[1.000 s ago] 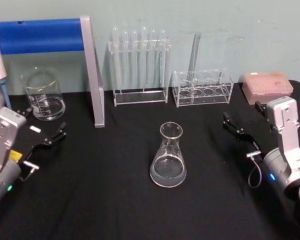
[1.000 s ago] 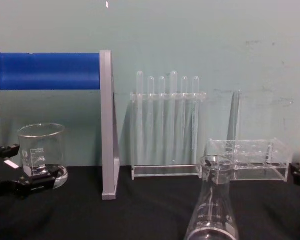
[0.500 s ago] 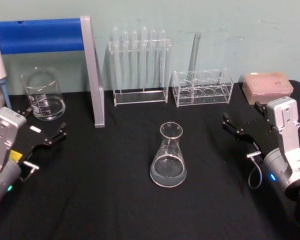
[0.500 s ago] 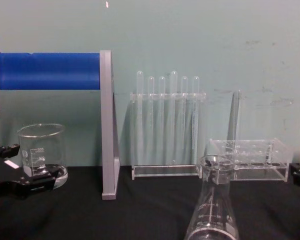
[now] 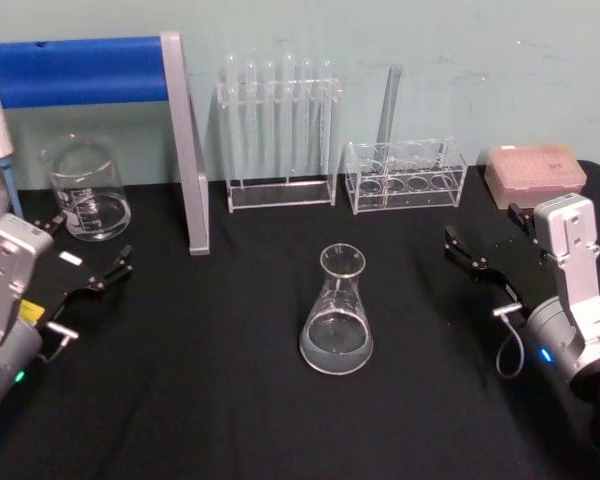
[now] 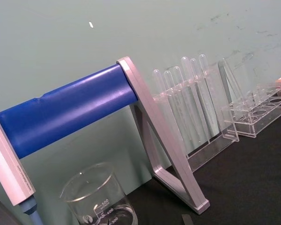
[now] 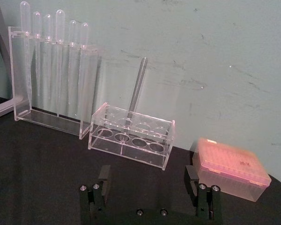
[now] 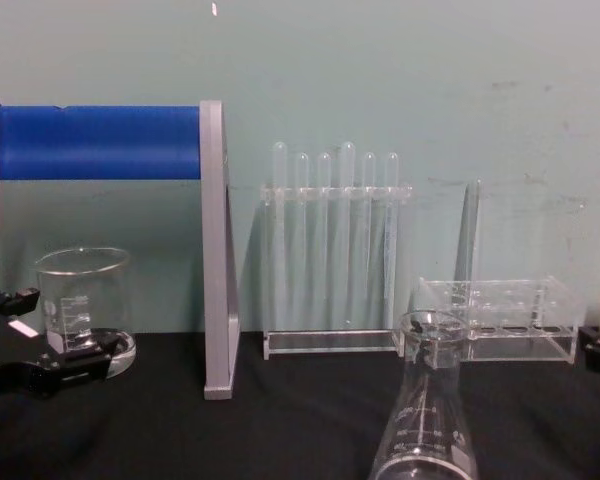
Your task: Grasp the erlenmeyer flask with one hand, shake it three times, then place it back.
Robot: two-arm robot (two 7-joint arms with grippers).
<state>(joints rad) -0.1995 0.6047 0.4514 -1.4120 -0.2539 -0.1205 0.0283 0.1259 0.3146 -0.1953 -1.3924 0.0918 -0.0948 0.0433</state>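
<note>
Silver-grey arm housings carry each black pincer [image 5: 80, 255] [image 5: 485, 240], with a looped cable at the right wrist.

Left tool [image 5: 85, 258] hangs low at the left side, fingers spread. Right tool [image 5: 488, 245] sits at the right, fingers apart.

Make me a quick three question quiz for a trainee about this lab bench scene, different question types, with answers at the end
1. True or false: the erlenmeyer flask stands upright on the black table, touched by neither end effector.
2. Which item is nearest the left end effector? A) beaker B) pink tip box C) low clear rack
3. Fill in: the right end effector's fingers are ____.

Key: 1 true; 2 A; 3 open
</note>
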